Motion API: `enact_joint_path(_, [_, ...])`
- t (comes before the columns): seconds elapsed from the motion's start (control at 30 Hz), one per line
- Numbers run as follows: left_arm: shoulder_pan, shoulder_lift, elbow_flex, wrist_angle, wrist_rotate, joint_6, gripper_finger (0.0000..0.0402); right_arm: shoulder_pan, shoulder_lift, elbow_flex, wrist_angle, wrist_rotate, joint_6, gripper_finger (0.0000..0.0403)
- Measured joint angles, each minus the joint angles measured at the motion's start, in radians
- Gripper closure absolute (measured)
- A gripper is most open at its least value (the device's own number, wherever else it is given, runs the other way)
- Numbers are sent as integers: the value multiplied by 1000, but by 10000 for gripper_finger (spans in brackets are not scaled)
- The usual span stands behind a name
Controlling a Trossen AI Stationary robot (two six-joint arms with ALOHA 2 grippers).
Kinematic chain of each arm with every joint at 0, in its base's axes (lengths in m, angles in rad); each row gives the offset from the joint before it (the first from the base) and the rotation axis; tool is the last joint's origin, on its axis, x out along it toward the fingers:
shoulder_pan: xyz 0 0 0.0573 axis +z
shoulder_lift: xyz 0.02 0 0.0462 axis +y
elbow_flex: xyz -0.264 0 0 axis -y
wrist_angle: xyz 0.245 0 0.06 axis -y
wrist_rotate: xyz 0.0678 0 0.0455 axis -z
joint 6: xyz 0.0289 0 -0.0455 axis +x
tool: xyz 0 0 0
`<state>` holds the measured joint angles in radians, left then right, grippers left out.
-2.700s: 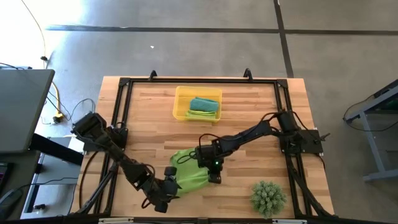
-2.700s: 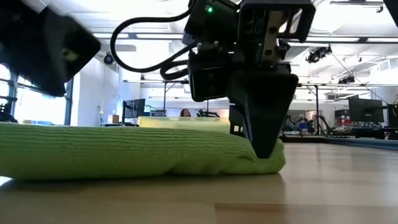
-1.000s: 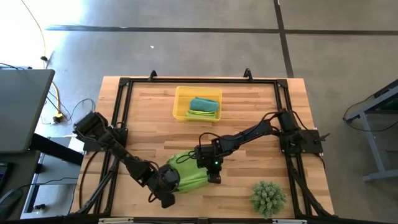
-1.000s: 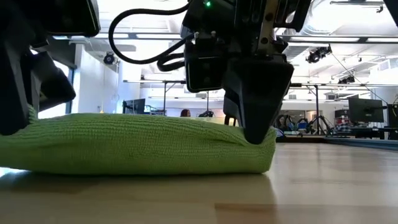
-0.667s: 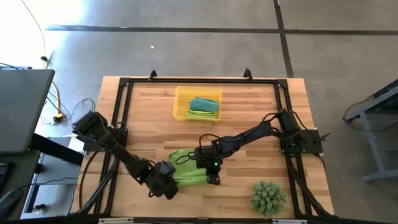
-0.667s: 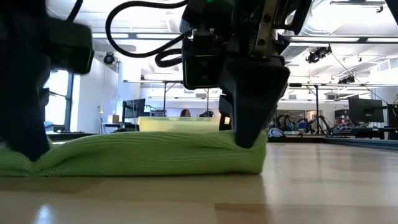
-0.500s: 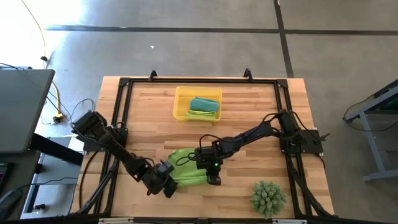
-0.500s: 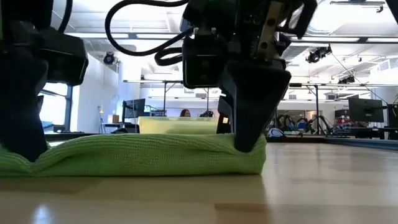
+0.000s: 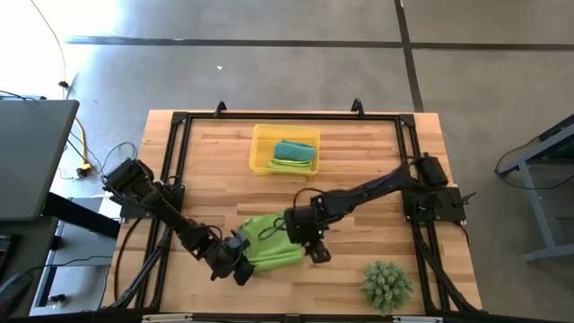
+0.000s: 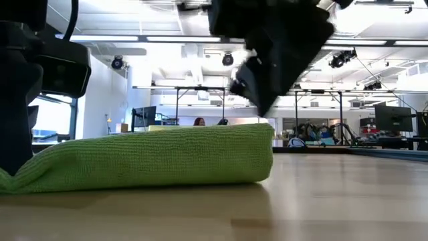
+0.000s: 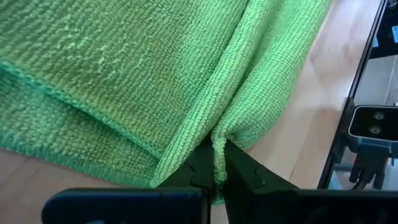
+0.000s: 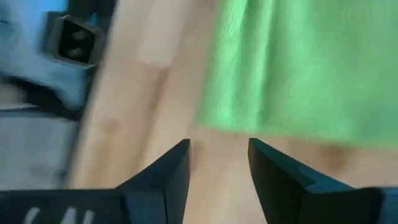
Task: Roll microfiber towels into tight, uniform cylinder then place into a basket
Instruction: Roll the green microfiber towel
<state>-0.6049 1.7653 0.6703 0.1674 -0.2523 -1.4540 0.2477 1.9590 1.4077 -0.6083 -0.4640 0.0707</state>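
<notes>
A lime-green microfiber towel (image 9: 269,242), loosely rolled, lies on the wood near the table's front edge; in the low view the towel (image 10: 147,157) is a thick flat bundle. My left gripper (image 9: 240,267) is shut on its left end. My right gripper (image 9: 316,251) hangs open above the towel's right end, touching nothing; in its wrist view the right gripper (image 12: 217,158) has bare wood between its fingers. The yellow basket (image 9: 258,148) at the far middle holds a teal towel (image 9: 293,149) and a lime-green one (image 9: 289,165). My left gripper (image 11: 217,171) pinches a raised fold of the towel (image 11: 217,146) between its two fingers, at the bundle's left end. The fingers (image 11: 193,171) slant down from the table's near-left side. The towel lies on the table, and its left end (image 10: 20,177) is pressed low beside the gripper.
A spiky green plant (image 9: 387,283) stands at the near right, close to the right arm. A black frame (image 9: 175,170) runs round the table's edges. Bare wood lies between the towel and the basket.
My right gripper has let go of the towel's right end, opened and risen clear of it while rolling. My left gripper has gone down toward the far edge, rolling its wrist and pressing the towel's left end low. The towel's freed right end has sprung up thicker.
</notes>
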Motion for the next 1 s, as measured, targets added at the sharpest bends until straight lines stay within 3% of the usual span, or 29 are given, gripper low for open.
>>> enact_joint_path(0.23, [9, 1, -1, 4, 12, 41, 394, 206, -22, 2, 65, 523, -244, 258])
enact_joint_path(0.33, [9, 1, -1, 5, 13, 43, 394, 280, -9, 2, 103, 661, -252, 267])
enact_joint_path(0.5, [15, 1, -2, 9, 15, 43, 394, 356, 33, 3, 212, 771, -273, 278])
enact_joint_path(0.7, [16, 3, -3, 21, 18, 43, 394, 358, 103, 3, 218, 889, -323, 279])
enact_joint_path(0.87, [16, 3, -3, 22, 18, 43, 394, 348, 109, 3, 227, 879, -238, 274])
enact_joint_path(1.0, [16, 3, -2, 22, 17, 41, 394, 342, 109, 3, 218, 880, -209, 239])
